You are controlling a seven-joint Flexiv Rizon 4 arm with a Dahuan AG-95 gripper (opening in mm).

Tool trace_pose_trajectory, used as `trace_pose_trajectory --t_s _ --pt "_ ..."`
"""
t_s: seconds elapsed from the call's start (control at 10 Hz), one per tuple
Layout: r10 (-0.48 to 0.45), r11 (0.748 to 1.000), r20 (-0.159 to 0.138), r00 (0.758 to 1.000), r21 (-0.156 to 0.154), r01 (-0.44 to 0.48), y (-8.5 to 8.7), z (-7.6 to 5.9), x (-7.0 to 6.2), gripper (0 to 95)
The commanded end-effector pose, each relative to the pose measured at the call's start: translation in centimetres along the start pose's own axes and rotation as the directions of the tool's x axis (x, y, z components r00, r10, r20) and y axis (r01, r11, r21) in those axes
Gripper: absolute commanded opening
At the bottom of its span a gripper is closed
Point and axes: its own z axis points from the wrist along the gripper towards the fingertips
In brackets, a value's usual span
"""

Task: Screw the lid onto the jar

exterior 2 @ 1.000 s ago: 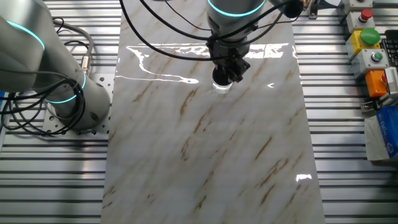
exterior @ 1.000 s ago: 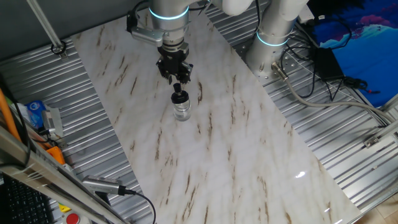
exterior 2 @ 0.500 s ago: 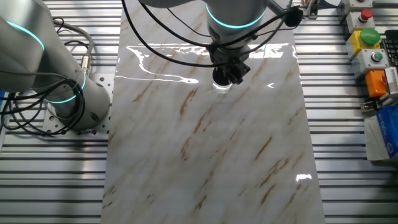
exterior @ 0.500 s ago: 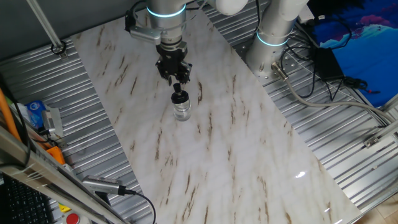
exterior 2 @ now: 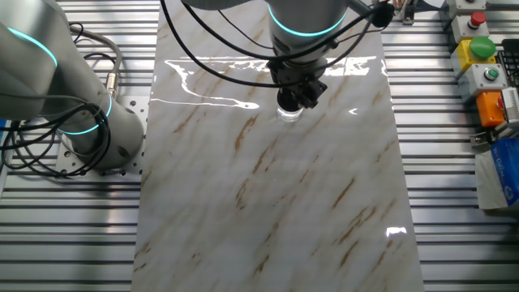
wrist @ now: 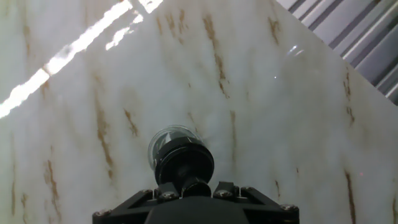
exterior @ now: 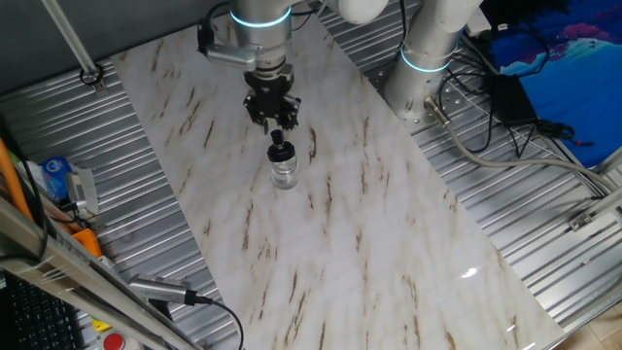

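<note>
The marble worktop point(exterior: 321, 224) carries just the jar point(exterior: 284, 174), standing upright towards its far end. Directly above the jar hangs the hand point(exterior: 275, 123), fingers pinching the knob of the lid point(wrist: 184, 163) (lid seated on the jar's mouth). If the threads are crossed, twisting could jam it or spin the jar

The end effector point(exterior 2: 297, 96) hangs directly over the jar point(exterior 2: 289, 113) on the marble table point(exterior 2: 276, 203).
</note>
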Motion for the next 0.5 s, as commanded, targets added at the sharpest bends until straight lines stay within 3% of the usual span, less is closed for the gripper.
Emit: trace_pose_trajectory --t_s 0.1,0.5 --pt "-0.052 0.999 0.004 0.999 0.004 0.052 0.01 0.01 0.02 38.0" --pt "-0.125 0.992 0.020 0.992 0.027 0.124 -0.02 0.18 0.05 38.0"
